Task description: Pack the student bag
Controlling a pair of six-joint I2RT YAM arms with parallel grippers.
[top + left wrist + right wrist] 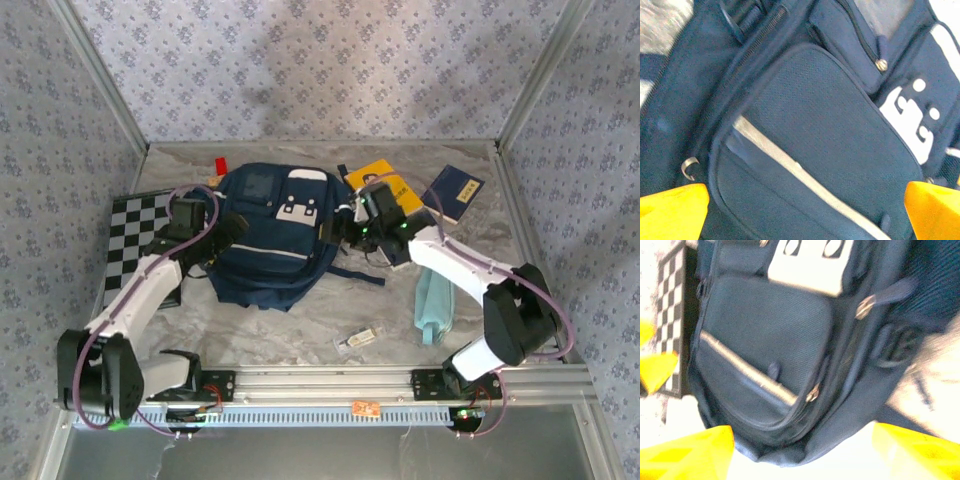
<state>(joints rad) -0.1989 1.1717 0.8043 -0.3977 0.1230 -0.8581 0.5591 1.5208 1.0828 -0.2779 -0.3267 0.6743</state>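
Left gripper spread over student bag pocket; right gripper spread too; top view shows yellow book beside bag.

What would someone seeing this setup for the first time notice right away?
The navy student bag lying flat mid-table dominates, with the left gripper and right gripper both open and aimed at it from either side. A yellow book and a blue booklet lie to the bag's right, and a black-and-white checkerboard sits at the table's left edge.
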